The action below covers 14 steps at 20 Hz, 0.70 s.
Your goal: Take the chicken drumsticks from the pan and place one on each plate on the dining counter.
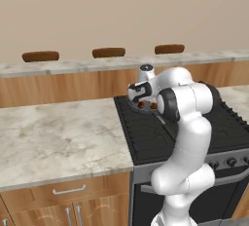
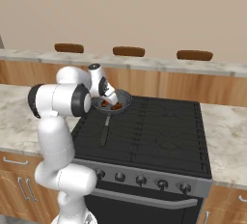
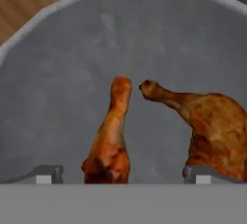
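the white arm's two-finger gripper [image 3: 120, 175] hangs low over the round dark grey frying pan [image 3: 62, 102], which sits on the rear left burner of the black stove [image 2: 159, 136]. its fingers [image 3: 46, 174] are spread wide and released, grasping nothing. both glossy reddish-brown chicken drumsticks lie inside the pan: the slimmer drumstick [image 3: 110, 138] sits between the fingertips, its bone end pointing toward the pan's far rim, and the fatter drumstick [image 3: 210, 126] lies just beside it, with its meaty end right at one fingertip and its bone end nearly touching the slimmer one's.

the main risk, as i judge it, is that crowding. if the hand drops straight down, the finger nearest the fatter drumstick may land on top of that meat rather than beside it, shoving it across the pan or wedging both pieces into one squeeze. a grip on the narrow glossy shank could also slip when lifted; closing over the thicker end looks safer. pressing too deep could strike the pan floor and skid the pan on the stove, swinging its long dark handle [image 2: 105, 126].

beyond the pan runs the dining counter [image 1: 73, 66] with its mottled stone top and wood-panel sides. i cannot make out plates on it from here, so the drop spots stay uncertain.
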### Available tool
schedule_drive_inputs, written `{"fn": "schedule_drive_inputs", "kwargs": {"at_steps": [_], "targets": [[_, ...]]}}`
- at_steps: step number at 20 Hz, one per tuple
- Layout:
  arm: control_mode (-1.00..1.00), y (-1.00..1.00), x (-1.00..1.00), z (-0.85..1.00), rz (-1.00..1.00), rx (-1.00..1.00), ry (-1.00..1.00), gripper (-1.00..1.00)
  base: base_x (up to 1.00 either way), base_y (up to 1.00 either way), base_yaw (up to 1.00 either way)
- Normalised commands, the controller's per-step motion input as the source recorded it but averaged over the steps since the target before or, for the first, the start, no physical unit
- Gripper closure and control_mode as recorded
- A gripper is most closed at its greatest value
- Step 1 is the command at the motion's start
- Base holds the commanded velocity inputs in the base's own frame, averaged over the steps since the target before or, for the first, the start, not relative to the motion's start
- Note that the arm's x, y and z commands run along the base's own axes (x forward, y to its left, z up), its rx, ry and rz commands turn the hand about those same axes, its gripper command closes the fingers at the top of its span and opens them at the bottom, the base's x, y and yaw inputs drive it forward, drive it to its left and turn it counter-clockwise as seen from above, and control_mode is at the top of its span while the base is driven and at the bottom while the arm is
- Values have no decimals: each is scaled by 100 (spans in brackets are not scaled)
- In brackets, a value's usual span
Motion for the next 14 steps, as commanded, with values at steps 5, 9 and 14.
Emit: {"fn": "schedule_drive_inputs", "kwargs": {"at_steps": [5,9,14], "targets": [[-100,1,45,-34,-2,0,0,-100,0,0,0],[-100,13,18,-31,-3,0,0,-100,0,0,0],[-100,22,-28,-51,-7,4,0,-100,0,0,0]]}}
